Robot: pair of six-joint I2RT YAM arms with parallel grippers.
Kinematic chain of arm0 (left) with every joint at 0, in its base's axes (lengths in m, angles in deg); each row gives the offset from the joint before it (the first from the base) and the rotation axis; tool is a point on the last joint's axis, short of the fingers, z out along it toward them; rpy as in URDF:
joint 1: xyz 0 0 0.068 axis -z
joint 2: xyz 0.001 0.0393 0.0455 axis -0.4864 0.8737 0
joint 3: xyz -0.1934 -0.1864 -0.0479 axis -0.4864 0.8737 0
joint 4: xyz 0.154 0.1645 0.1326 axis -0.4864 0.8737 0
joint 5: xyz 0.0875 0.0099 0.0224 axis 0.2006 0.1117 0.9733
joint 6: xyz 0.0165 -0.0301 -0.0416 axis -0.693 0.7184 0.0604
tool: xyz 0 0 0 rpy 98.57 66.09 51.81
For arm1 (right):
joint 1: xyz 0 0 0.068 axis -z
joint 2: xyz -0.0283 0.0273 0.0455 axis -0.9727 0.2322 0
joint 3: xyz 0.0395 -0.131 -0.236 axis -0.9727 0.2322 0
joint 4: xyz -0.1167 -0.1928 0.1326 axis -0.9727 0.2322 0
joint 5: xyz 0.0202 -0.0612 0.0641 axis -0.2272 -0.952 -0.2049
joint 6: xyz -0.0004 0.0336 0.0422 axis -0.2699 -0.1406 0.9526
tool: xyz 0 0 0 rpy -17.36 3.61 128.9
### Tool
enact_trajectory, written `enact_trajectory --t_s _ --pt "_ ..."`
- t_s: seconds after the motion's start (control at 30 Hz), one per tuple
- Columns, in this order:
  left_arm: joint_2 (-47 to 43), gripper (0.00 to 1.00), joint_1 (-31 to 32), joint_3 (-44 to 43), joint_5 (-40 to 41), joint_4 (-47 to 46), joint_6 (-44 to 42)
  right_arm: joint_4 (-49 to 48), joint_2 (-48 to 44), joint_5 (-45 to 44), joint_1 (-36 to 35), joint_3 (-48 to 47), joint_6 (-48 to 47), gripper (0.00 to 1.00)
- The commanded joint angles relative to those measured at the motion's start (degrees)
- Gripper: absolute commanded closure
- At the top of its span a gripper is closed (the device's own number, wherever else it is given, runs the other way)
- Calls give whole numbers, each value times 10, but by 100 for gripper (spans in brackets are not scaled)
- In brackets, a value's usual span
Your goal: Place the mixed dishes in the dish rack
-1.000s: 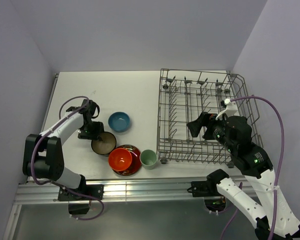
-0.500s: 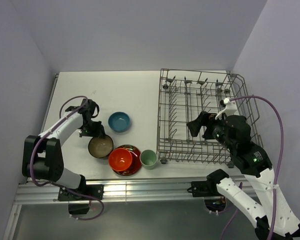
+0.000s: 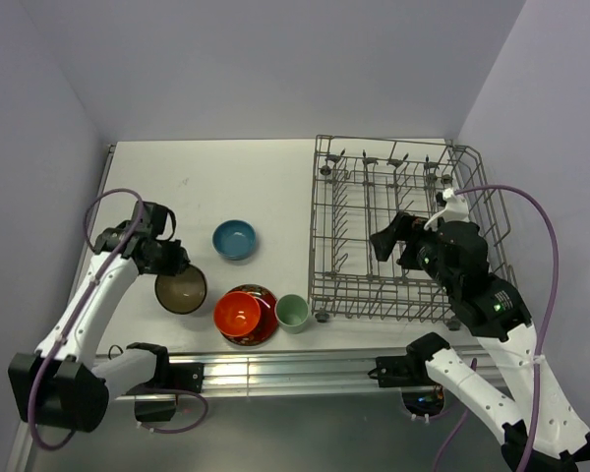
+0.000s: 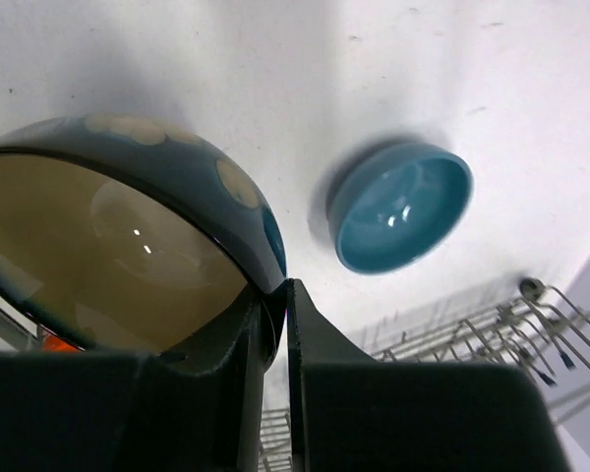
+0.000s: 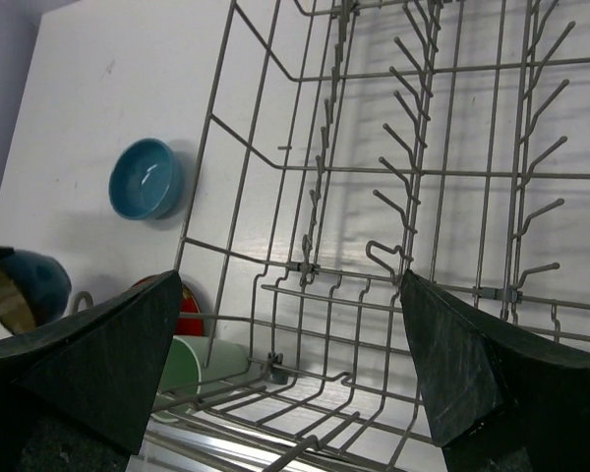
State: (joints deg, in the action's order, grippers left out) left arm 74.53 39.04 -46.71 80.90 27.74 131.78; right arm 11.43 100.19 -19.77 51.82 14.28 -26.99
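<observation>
Just left of the dish rack (image 3: pixel 364 295) — pale green cup (image 3: pixel 292 312).

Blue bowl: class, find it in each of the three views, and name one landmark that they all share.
Top external: blue bowl left of centre.
Left wrist: bowl right of centre.
Right wrist: bowl at left, mid-height.
Shared landmark: dish rack, right of the bowl in top external.
</observation>
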Motion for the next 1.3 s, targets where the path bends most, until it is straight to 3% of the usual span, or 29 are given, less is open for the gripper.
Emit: enact_trajectory --t_s 0.0,0.23,0.37,0.6,0.73,0.83,0.97,1.1,1.27 --pt "-54 100 0 -33 16 32 -4 -27 4 -32 -1 -40 17 0" --pt "-118 100 3 -70 -6 16 -49 -23 57 28 0 -83 49 0" --pt "-159 100 7 -95 -10 -43 -79 -40 67 59 0 -107 86 1" --pt "-219 100 9 -71 -56 -260 -115 -170 41 154 0 -71 231 3" --pt "-243 100 14 5 -101 -470 -93 -320 44 239 -1 -27 334 4" --pt "-259 100 21 49 -105 -574 -86 -439 58 286 -2 8 427 7" --pt "-251 100 27 89 -142 -782 -70 -550 71 267 -27 27 500 8" --pt "-223 100 57 101 -141 -907 -48 -605 79 227 -62 22 525 8" --pt "-175 100 105 78 -109 -981 -15 -658 89 179 -115 24 516 9"
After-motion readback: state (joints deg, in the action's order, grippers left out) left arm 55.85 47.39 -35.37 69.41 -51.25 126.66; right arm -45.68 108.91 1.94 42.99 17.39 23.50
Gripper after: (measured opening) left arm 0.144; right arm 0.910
